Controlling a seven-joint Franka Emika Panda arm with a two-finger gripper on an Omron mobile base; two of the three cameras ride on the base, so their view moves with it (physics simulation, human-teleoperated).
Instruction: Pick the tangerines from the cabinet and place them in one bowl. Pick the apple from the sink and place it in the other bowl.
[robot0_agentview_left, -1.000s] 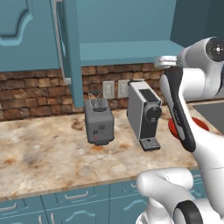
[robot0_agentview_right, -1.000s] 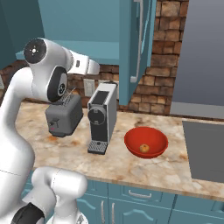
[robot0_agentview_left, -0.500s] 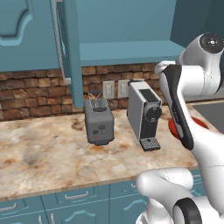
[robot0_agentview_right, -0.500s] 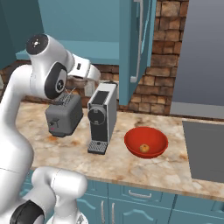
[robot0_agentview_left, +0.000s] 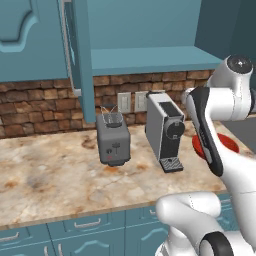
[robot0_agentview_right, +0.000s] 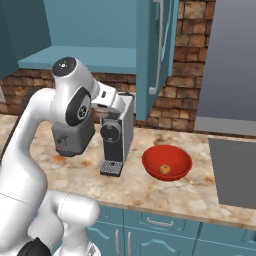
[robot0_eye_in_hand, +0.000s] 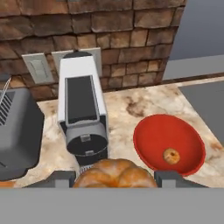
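The gripper is clamped on a tangerine. The red bowl sits to the right, with another tangerine inside. Released early, the fruit could hit the coffee machine.

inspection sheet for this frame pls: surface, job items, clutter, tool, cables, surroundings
Surface: marbled beige counter, bare at left.
Job's things: red bowl holds one tangerine; second tangerine sits between the tool's fingers; cabinet open, shelf bare.
Clutter: grey toaster, coffee machine.
Tool: shut on the second tangerine, above the counter beside the red bowl.
Cables: nothing seen.
Surroundings: brick backsplash, wall outlets, teal drawers.
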